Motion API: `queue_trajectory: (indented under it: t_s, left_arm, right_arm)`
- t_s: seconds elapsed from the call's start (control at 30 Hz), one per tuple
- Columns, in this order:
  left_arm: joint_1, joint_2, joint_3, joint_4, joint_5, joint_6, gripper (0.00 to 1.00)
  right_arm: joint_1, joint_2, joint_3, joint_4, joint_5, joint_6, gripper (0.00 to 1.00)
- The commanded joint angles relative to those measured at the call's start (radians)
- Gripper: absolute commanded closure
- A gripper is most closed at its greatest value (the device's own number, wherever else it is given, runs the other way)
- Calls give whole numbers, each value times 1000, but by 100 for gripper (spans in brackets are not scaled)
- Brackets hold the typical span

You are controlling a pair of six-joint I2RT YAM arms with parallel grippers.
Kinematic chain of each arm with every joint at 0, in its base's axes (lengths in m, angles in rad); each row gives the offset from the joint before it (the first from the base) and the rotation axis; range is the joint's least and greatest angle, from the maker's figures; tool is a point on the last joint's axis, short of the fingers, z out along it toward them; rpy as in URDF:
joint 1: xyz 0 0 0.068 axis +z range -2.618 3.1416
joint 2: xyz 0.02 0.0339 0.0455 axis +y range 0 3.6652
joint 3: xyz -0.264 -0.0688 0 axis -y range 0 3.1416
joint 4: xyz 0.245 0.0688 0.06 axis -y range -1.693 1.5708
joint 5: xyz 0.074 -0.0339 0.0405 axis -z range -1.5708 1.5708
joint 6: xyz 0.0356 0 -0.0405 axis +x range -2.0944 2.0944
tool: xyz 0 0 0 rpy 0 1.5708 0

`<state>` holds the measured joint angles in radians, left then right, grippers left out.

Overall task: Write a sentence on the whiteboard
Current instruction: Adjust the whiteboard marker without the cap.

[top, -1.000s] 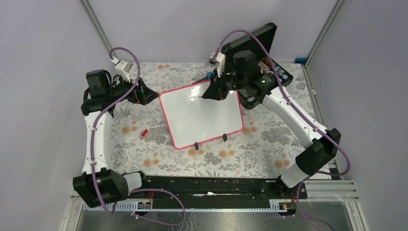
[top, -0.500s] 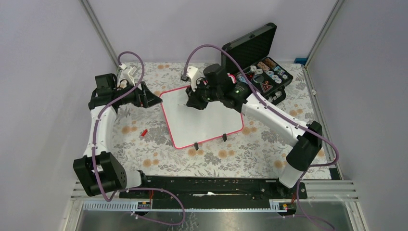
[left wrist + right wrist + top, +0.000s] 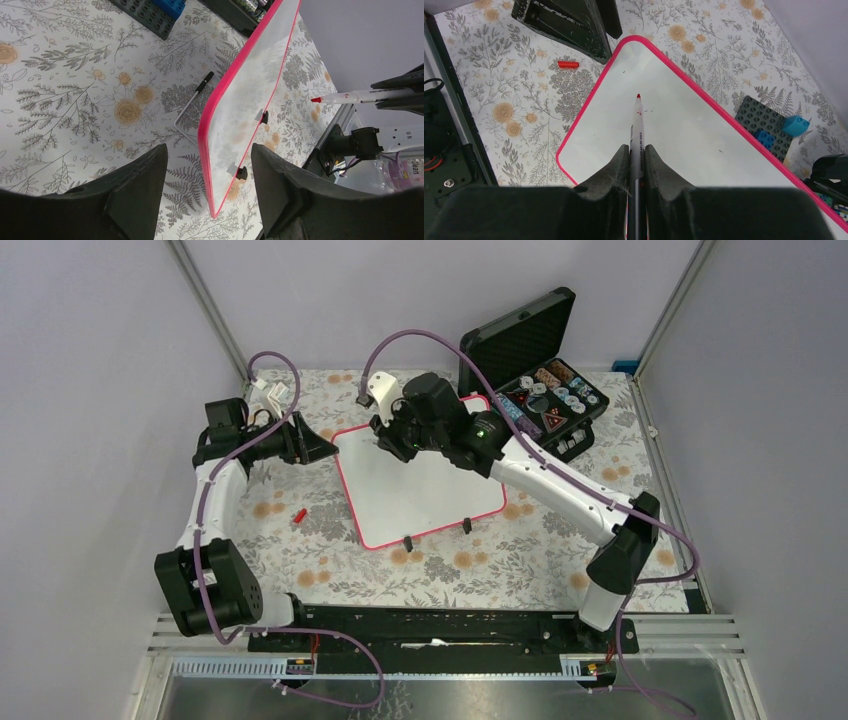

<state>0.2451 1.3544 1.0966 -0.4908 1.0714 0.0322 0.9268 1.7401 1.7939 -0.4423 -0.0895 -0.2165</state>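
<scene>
The whiteboard (image 3: 420, 485), glossy white with a thin red-pink frame and rounded corners, stands propped up at a slant, slightly askew, mid-way across the floral table (image 3: 300, 560), its 2 black feet (image 3: 407, 543) at the near edge.

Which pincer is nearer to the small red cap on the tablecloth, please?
Left. The left pincer sits just beyond the cap, off the whiteboard's left edge; the right pincer holds a marker over the board.

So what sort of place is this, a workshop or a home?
Probably a robot test booth: plain walls on metal posts box in the table, two arms are bolted to a rail at its edge, and the right gripper holds a red marker over a whiteboard.
</scene>
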Motion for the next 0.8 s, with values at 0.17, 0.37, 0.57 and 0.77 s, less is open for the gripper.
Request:
queue_trajectory:
  t_s: [0.17,0.37,0.57,0.77]
  left_arm:
    - [10,13,-13,123,102,-29,40]
    - [17,11,-30,137,126,-29,43]
    - [25,17,-42,162,144,-61,49]
    - [28,1,-53,190,145,-80,53]
  right_arm:
    - [0,83,193,-71,-16,30,100]
    - [0,121,233,-78,-48,62,100]
    - [0,175,325,-139,-38,62,100]
    - [0,194,354,-149,-62,70,100]
